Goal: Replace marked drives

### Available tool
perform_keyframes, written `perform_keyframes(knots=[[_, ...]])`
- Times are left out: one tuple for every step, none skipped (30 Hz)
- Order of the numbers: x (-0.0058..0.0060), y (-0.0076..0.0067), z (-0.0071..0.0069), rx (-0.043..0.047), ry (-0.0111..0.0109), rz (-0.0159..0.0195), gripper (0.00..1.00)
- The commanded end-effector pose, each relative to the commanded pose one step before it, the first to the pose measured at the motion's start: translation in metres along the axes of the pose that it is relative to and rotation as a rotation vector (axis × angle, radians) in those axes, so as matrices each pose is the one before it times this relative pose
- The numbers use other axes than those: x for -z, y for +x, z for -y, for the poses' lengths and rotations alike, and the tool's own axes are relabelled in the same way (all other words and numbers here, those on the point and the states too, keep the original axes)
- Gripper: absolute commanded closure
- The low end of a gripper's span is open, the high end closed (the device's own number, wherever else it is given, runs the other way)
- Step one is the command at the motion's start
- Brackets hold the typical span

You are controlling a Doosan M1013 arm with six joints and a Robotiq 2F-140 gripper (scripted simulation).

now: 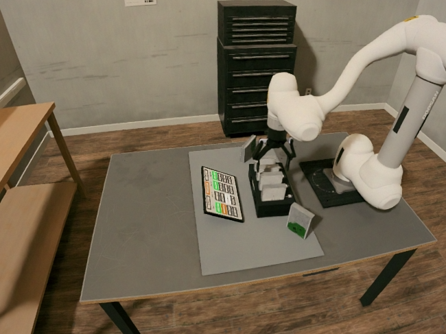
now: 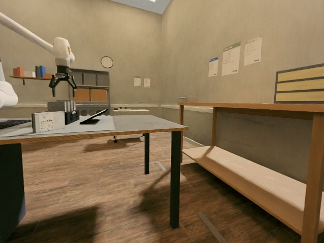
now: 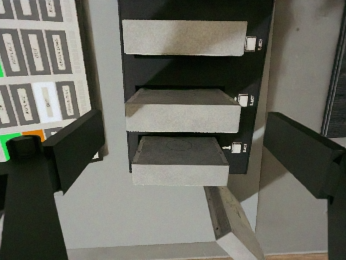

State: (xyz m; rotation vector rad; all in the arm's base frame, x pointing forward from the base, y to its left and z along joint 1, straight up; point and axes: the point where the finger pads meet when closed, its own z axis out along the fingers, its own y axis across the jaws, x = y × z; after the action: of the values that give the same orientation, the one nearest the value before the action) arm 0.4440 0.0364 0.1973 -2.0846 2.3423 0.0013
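A gray-topped workbench (image 1: 148, 237) (image 2: 151, 122), w/ wood-colored edging and dark legs, carries a lighter gray mat (image 1: 237, 254) (image 2: 105, 126) (image 3: 100, 220). On the mat stand a black dock (image 1: 273, 209) (image 2: 72, 117) (image 3: 190, 72), a tilted screen (image 1: 222, 195) (image 2: 94, 116) (image 3: 37, 65) just beside it, and a loose drive (image 1: 299, 221) (image 2: 48, 121) near one end of the dock. A 2nd loose drive (image 1: 248, 149) (image 3: 232, 225) is near the opp. end. The arm's black base plate (image 1: 323, 200) (image 2: 13, 121) (image 3: 337, 100) lies on the benchtop, off the mat.
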Motion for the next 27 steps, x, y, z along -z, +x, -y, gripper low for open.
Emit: perform_keyframes(knots=[[0.00048,-0.00016,0.00033,-0.00013,0.00083,0.00061,0.11],[0.00000,0.00000,0.00000,0.00000,0.00000,0.00000,0.11],[0.00000,0.00000,0.00000,0.00000,0.00000,0.00000,0.11],[0.00000,0.00000,0.00000,0.00000,0.00000,0.00000,0.11],[0.00000,0.00000,0.00000,0.00000,0.00000,0.00000,0.11],[0.00000,0.00000,0.00000,0.00000,0.00000,0.00000,0.11],[0.00000,0.00000,0.00000,0.00000,0.00000,0.00000,0.11],[0.00000,0.00000,0.00000,0.00000,0.00000,0.00000,0.11],[0.00000,0.00000,0.00000,0.00000,0.00000,0.00000,0.11],[0.00000,0.00000,0.00000,0.00000,0.00000,0.00000,0.11],[0.00000,0.00000,0.00000,0.00000,0.00000,0.00000,0.11],[-0.00003,0.00000,0.00000,0.00000,0.00000,0.00000,0.11],[-0.00007,0.00000,0.00000,0.00000,0.00000,0.00000,0.11],[-0.00013,0.00000,0.00000,0.00000,0.00000,0.00000,0.11],[-0.00020,0.00000,0.00000,0.00000,0.00000,0.00000,0.11],[-0.00029,0.00000,0.00000,0.00000,0.00000,0.00000,0.11],[-0.00039,0.00000,0.00000,0.00000,0.00000,0.00000,0.11],[-0.00050,0.00000,0.00000,0.00000,0.00000,0.00000,0.11],[-0.00062,0.00000,0.00000,0.00000,0.00000,0.00000,0.11],[-0.00075,0.00000,0.00000,0.00000,0.00000,0.00000,0.11],[-0.00088,0.00000,0.00000,0.00000,0.00000,0.00000,0.11],[-0.00101,0.00000,0.00000,0.00000,0.00000,0.00000,0.11],[-0.00114,0.00000,0.00000,0.00000,0.00000,0.00000,0.11],[-0.00127,0.00000,0.00000,0.00000,0.00000,0.00000,0.11],[-0.00141,0.00000,0.00000,0.00000,0.00000,0.00000,0.11],[-0.00153,0.00000,0.00000,0.00000,0.00000,0.00000,0.11],[0.00000,0.00000,0.00000,0.00000,0.00000,0.00000,0.11]])
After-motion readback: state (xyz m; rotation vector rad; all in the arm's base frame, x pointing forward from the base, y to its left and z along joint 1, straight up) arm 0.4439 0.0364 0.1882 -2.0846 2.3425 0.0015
